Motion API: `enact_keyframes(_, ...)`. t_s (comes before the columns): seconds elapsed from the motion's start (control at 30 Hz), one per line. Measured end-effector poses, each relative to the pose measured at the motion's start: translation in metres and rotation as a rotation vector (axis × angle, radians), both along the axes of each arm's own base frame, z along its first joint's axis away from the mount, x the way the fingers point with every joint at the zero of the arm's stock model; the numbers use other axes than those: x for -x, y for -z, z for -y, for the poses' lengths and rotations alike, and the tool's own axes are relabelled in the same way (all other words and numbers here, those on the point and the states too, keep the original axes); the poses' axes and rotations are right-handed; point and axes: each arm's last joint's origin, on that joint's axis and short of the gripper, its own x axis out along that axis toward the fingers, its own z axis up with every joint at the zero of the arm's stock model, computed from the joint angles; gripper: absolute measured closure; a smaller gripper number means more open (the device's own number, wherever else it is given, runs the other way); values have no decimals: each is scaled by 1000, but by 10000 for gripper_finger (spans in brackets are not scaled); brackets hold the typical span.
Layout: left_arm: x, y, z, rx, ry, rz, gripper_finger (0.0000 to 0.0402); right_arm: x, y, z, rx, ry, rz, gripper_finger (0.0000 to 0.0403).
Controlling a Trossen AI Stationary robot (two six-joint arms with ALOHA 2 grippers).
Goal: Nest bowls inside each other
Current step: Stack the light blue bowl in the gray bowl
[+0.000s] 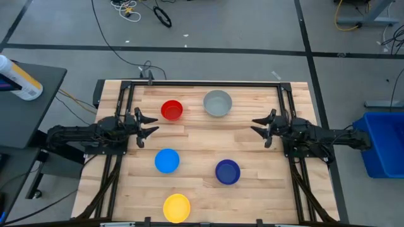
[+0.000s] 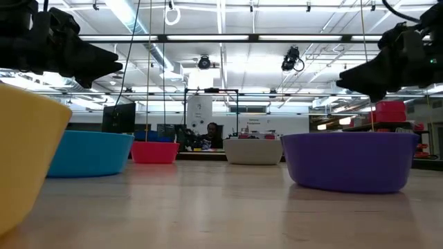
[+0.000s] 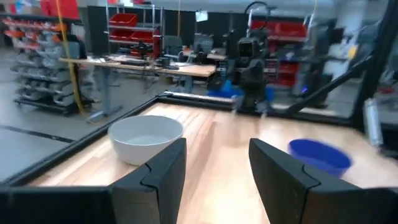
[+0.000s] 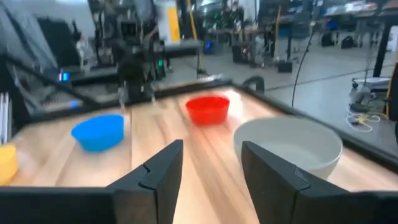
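Five bowls stand apart, upright on their bases, on the wooden table. The red bowl [image 1: 172, 110] and the grey bowl [image 1: 218, 103] are toward the far edge. The light blue bowl [image 1: 167, 161] and the dark blue bowl [image 1: 228, 171] sit nearer. The yellow bowl [image 1: 177, 207] is at the near edge. My left gripper [image 1: 149, 125] hovers open at the table's left side, level, with nothing between its fingers [image 3: 165, 180]. My right gripper [image 1: 260, 127] hovers open at the right side, also with nothing between its fingers [image 4: 161, 174].
A black metal frame [image 1: 202, 82] runs around the table's edges. A blue bin [image 1: 384, 142] stands on the floor to the right. A person sits far behind the table in the low view [image 2: 211, 133]. Bare wood lies between the two grippers at the table's middle.
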Motion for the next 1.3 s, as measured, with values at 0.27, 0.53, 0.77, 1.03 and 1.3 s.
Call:
enact_keyframes(0.27,-13,20,-13,54,-138,-212,219,-13,16,3,-136,10,-141,227)
enact_keyframes(0.53,-32,24,-25,53,-122,-242,219,-40,11,-7,-350,-237,-213,224)
enact_keyframes(0.77,-40,30,-31,56,-153,-263,219,-88,-16,-36,-375,-392,-343,212)
enact_keyframes(1.03,-40,29,-33,52,-163,-259,219,-133,-2,-64,-384,-393,-631,210)
enact_keyframes(1.3,-41,29,-33,54,-162,-258,219,-140,8,-69,-409,-353,-678,210)
